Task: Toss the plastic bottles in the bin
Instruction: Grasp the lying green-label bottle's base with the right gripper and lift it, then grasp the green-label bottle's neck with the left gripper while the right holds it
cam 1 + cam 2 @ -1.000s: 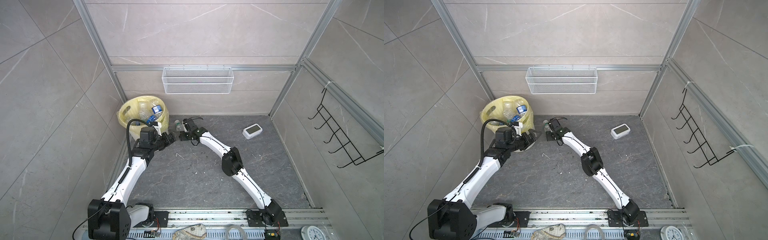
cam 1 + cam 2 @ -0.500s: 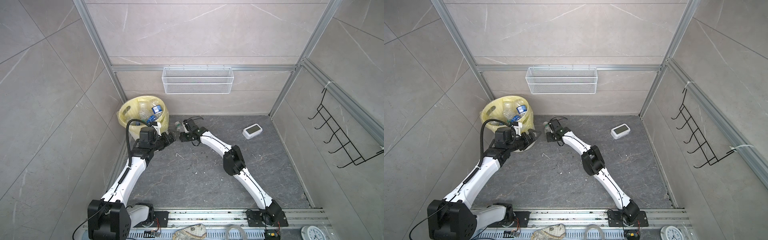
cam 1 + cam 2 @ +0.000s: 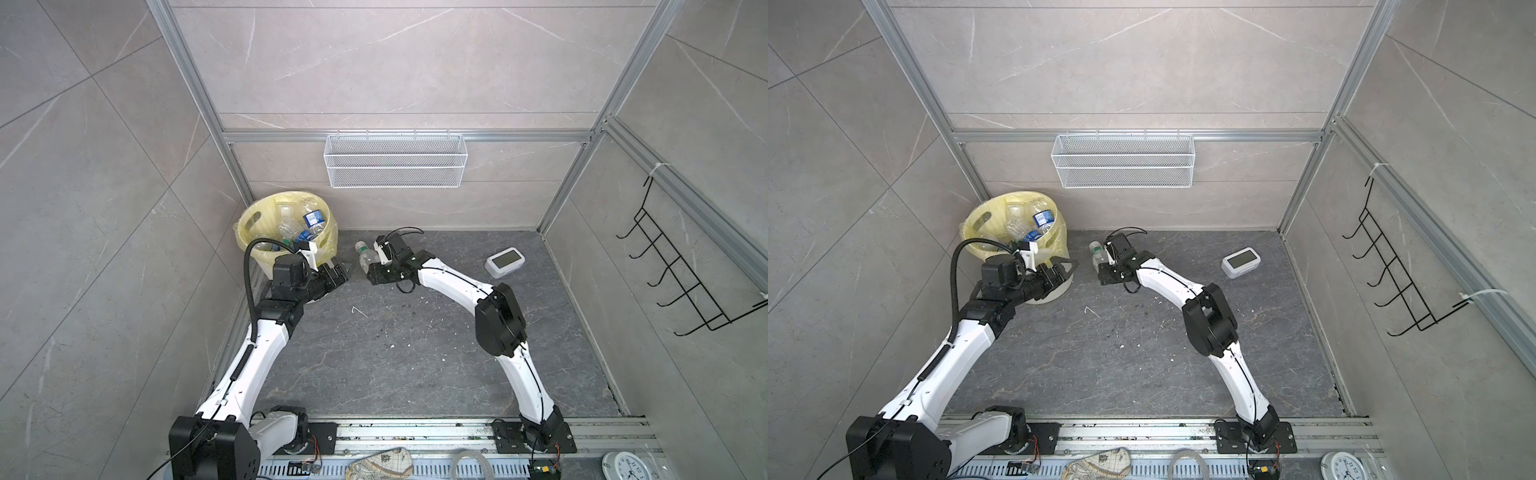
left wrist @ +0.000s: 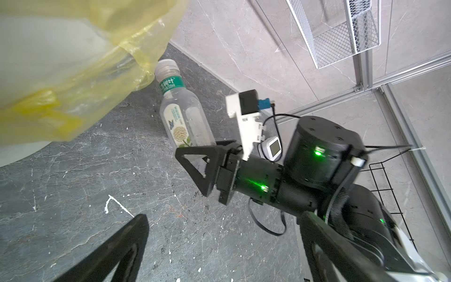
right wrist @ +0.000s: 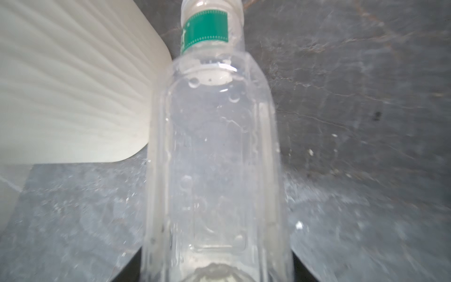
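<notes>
My right gripper (image 3: 370, 269) (image 3: 1104, 270) (image 4: 195, 149) (image 5: 216, 268) is shut on the base end of a clear plastic bottle (image 3: 365, 255) (image 3: 1098, 254) (image 4: 185, 117) (image 5: 214, 146) with a green neck label. Its cap points toward the bin (image 3: 249, 226) (image 3: 976, 226) (image 4: 73, 61) (image 5: 73, 85). The bin is cream, ribbed and lined with a yellow bag, and stands in the back left corner. Several bottles (image 3: 309, 224) (image 3: 1038, 220) lie inside it. My left gripper (image 3: 343, 270) (image 3: 1069, 266) (image 4: 224, 219) hangs open and empty beside the bin, facing the held bottle.
A white digital clock (image 3: 504, 261) (image 3: 1240, 261) sits on the dark floor at the back right. A white wire basket (image 3: 395, 166) (image 3: 1123, 160) hangs on the back wall. A black hook rack (image 3: 685, 274) is on the right wall.
My right arm has shifted a little to the right with the bottle still in its grip, and its elbow has swung outward. The left arm has moved slightly.
</notes>
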`<state>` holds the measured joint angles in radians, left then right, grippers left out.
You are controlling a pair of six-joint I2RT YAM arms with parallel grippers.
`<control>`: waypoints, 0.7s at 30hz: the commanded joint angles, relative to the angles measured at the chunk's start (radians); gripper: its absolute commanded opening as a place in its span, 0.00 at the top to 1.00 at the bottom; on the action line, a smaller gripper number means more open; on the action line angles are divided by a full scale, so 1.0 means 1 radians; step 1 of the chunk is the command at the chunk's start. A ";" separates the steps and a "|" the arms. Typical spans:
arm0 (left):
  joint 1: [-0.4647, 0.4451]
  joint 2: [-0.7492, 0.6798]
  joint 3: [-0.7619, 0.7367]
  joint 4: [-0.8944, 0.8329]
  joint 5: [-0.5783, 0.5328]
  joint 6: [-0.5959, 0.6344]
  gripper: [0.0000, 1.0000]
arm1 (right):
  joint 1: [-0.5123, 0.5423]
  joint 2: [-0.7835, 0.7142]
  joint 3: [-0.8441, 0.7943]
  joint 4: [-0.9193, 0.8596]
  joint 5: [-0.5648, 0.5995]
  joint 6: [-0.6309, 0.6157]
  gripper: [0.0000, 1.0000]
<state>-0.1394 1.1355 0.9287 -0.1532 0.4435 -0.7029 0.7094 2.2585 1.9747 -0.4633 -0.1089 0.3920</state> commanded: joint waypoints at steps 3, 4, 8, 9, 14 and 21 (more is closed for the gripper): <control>0.006 -0.040 0.009 0.004 -0.015 0.044 0.00 | 0.013 -0.210 -0.192 0.127 -0.005 -0.010 0.55; 0.006 -0.051 0.007 0.007 -0.015 0.050 0.00 | 0.015 -0.243 -0.228 0.141 -0.005 -0.012 0.55; 0.006 -0.076 -0.019 0.062 0.004 0.047 0.00 | 0.034 -0.358 -0.371 0.223 -0.015 -0.011 0.56; 0.006 -0.069 -0.019 0.070 0.017 0.046 0.00 | 0.042 -0.382 -0.395 0.232 -0.016 -0.015 0.56; 0.005 -0.048 -0.030 0.113 0.063 0.014 0.00 | 0.093 -0.465 -0.469 0.261 -0.001 -0.058 0.56; 0.006 -0.033 -0.037 0.135 0.083 -0.007 0.00 | 0.148 -0.523 -0.496 0.281 -0.011 -0.071 0.56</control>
<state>-0.1394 1.0939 0.8906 -0.0769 0.4885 -0.6971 0.8471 1.7790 1.4845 -0.2256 -0.1169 0.3462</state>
